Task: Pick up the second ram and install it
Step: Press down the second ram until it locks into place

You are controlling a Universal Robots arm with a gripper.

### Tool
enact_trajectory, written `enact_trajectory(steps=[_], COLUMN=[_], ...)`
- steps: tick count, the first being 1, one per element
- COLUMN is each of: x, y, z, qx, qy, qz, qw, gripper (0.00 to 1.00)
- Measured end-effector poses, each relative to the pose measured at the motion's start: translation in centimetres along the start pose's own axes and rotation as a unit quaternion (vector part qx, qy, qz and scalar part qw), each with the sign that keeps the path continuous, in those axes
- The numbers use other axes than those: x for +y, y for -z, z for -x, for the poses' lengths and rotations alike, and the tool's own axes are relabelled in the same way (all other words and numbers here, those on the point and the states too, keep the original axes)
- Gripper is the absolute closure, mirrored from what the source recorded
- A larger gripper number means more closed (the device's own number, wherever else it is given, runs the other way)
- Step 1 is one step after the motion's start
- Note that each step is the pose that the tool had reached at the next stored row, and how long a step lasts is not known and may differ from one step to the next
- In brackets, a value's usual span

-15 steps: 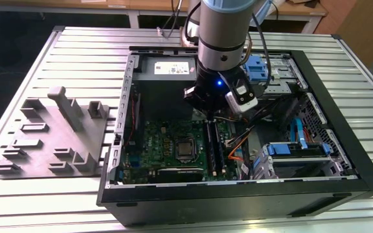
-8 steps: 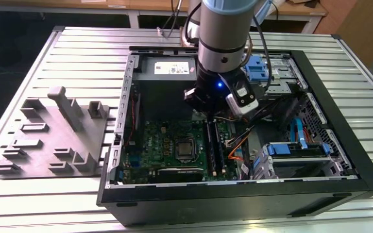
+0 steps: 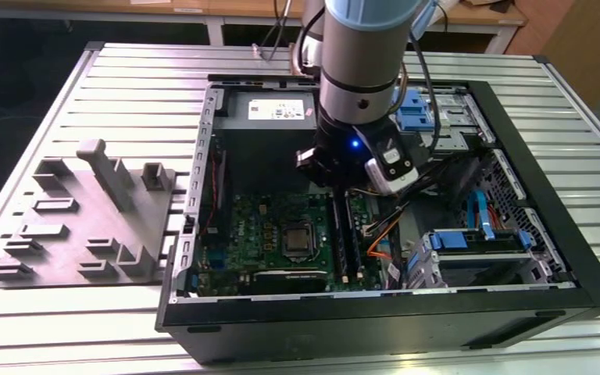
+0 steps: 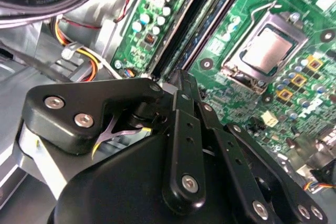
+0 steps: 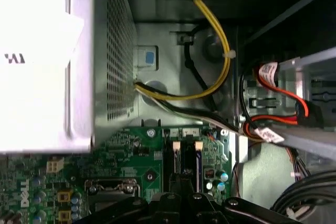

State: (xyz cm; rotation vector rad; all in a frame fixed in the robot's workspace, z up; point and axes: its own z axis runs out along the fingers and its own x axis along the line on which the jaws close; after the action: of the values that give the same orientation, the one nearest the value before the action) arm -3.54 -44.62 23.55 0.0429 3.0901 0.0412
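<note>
The ribbed grey metal worktop [image 3: 123,94] carries an open black desktop computer case [image 3: 383,312]. Within the case lies the large green motherboard [image 3: 269,234], with the silver square processor socket [image 4: 268,51] near its middle. Beside the case, on the exterior view's left, a grey plastic tray with upright blocks [image 3: 81,226] is seen.

The second ram, a long thin dark stick [image 3: 342,238], is seated on edge in the memory slots just beside the processor socket, on the side away from the tray; its long axis runs along the slots, parallel to the case's side wall.

The silver and black robot arm [image 3: 362,55] is held nearly upright over the motherboard. The black gripper [image 5: 181,182] is set over the end of the stick; its fingers are together, with nothing between them.

Orange and yellow cables [image 3: 383,238] are bundled beside the slots, on the side away from the socket.
</note>
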Motion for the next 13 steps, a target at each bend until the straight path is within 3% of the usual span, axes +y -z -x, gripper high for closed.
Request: enact_trajectory(steps=[13], x=[-3.37], y=[0.09], z=[0.09], qx=[0.0000], qy=[0.000], qz=[0.0000], qw=[1.0000], gripper=[0.90])
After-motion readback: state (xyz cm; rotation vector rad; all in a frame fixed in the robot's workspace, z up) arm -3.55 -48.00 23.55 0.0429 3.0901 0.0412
